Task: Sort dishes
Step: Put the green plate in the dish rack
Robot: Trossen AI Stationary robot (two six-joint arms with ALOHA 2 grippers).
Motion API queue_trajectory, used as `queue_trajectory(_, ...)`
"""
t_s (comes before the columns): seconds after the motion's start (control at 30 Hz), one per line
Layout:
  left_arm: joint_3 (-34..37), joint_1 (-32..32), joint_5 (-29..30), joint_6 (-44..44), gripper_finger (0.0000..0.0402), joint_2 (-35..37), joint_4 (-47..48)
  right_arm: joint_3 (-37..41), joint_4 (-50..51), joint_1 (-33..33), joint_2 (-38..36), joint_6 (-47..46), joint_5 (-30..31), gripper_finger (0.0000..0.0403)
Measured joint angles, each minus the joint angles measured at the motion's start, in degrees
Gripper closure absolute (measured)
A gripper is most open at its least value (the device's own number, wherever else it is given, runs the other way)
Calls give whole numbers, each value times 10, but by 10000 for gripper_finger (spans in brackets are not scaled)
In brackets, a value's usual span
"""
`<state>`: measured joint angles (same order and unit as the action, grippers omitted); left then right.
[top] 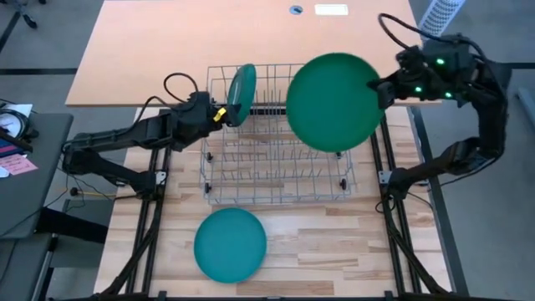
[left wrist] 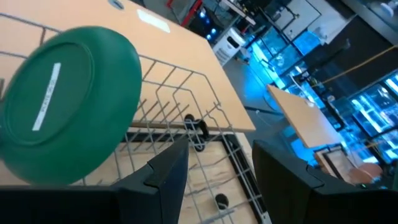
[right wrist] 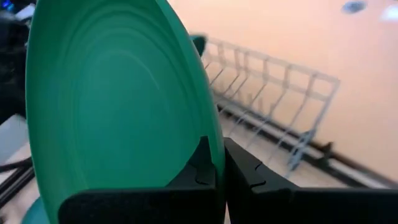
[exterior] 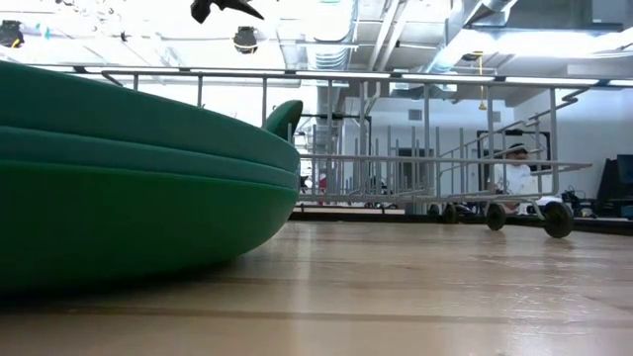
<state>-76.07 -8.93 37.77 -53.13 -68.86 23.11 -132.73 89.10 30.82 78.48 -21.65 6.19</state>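
Note:
A wire rack (top: 276, 159) stands mid-table. One dark green plate (top: 241, 94) stands on edge in the rack's far left slots; it also shows in the left wrist view (left wrist: 68, 106). My left gripper (top: 221, 113) hovers open just left of it, its fingers (left wrist: 177, 162) with nothing between them. My right gripper (top: 383, 88) is shut on a larger green plate (top: 334, 102) held over the rack's far right part. A teal plate (top: 231, 244) lies flat on the table near the front edge, filling the left of the low view (exterior: 129, 198). My right gripper pinches the green plate's rim (right wrist: 210, 140) between its two fingers, one on the hollow face and one on the back. The fingers come from the table's right side, slanting down. The plate is lifted clear above the rack, its broad face showing from above.
A tan board (top: 251, 42) covers the table's far half behind the rack. The rack's upright wires (top: 284, 150) fill its middle. Bare wooden table (top: 334, 242) lies to the right of the teal plate.

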Motion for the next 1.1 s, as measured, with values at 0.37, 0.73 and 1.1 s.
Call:
queue_trajectory(0.37,0,-43,-119,44,228,16,5,0,-39,2,60,-19,-268,393)
queue_trajectory(0.73,0,-61,-228,104,228,66,24,0,-297,-128,98,-38,-400,393)
queue_trajectory(1.1,0,-59,-236,97,228,81,31,-1,-999,-132,179,-240,-583,394)
